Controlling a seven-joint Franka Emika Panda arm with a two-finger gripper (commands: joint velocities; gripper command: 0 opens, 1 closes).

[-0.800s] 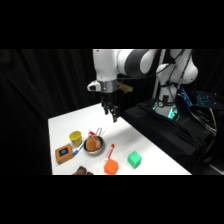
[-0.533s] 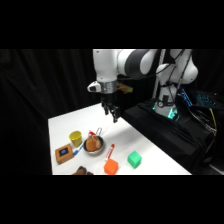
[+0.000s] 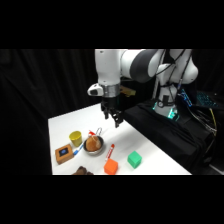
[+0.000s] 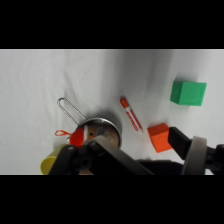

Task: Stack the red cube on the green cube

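The gripper (image 3: 114, 119) hangs high above the worktop (image 3: 65, 125), empty, nothing between its fingers; they are spread wide, though the side view shows only a dark cluster; the wrist view shows one finger at the lower left and one at the lower right. Landmark: the metal bowl (image 3: 94, 145), small pan with a wire handle (image 4: 69, 107) and something red and brown inside. The red cube (image 3: 111, 167) sits on the worktop on the near side of the bowl, close to the worktop's front edge; in the wrist view the red cube (image 4: 159, 137) lies just beside the right finger, not touched. The green cube (image 3: 134, 159) is beyond the red cube from the bowl, near it but apart, bare worktop between the two. A thin red-and-white tube (image 3: 109, 151) lies between bowl and red cube, close to both. The yellow cup (image 3: 75, 137) and a brown block with a blue patch (image 3: 64, 153) sit on the bowl's far side from the cubes, out of the way. Judgement: both cubes rest flat and separate, top faces free, so the stack is not started and the grasp is the step ahead. Room: open above both cubes, clear between them for the carry. Tight spots are the tube by the red cube, which a finger could nudge on the way down, and the front edge near the red cube, where a push could send it off.
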